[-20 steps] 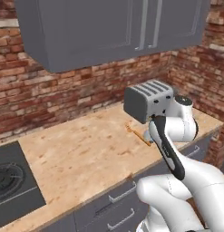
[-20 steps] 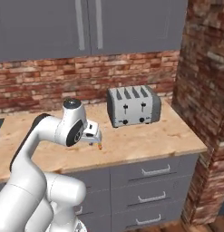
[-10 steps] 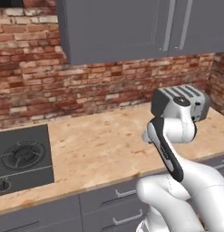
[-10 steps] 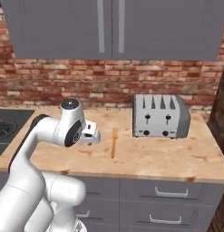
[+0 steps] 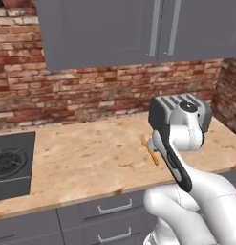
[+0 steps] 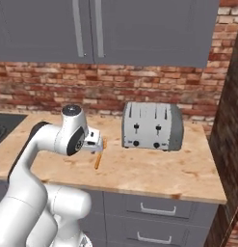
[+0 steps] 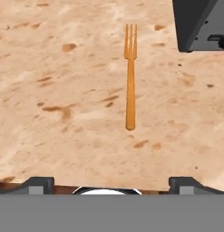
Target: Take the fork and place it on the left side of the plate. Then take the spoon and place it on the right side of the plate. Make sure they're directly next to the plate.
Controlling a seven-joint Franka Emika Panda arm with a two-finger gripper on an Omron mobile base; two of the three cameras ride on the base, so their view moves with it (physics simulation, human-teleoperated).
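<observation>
On the table (image 7: pixel 63 90), just in front of the toaster (image 6: pixel 152 126) and off its left end, lies the fork (image 7: pixel 129 77). It rests flat on the pale speckled wood, alone, touching nothing else. In the hand view its handle runs straight up the picture, with the short tines at the far end and the blunt handle end nearest the camera; the toaster's dark corner sits to the upper right of the tines, close to them but apart.

The gripper (image 7: pixel 111 183) hangs above the table on the near side of the fork, away from the toaster. Its jaws stand spread wide and hold nothing; the two dark fingertips (image 7: pixel 38 183) show at the bottom corners of the hand view, with bare table between them and the fork's handle end beyond them, not between them.

In the left base view the fork (image 5: pixel 150 150) shows as a short orange strip beside the arm's wrist, just left of the toaster (image 5: pixel 179 112). In the right base view the fork (image 6: pixel 99 157) pokes out below the hand, left of the toaster and nearer the table's front edge than the toaster's face.

Behind the toaster runs a red brick wall (image 6: pixel 53 89), with grey cabinets (image 5: pixel 138 28) above it. Far to the toaster's left, a black stove top (image 5: pixel 12 165) is set into the table.
</observation>
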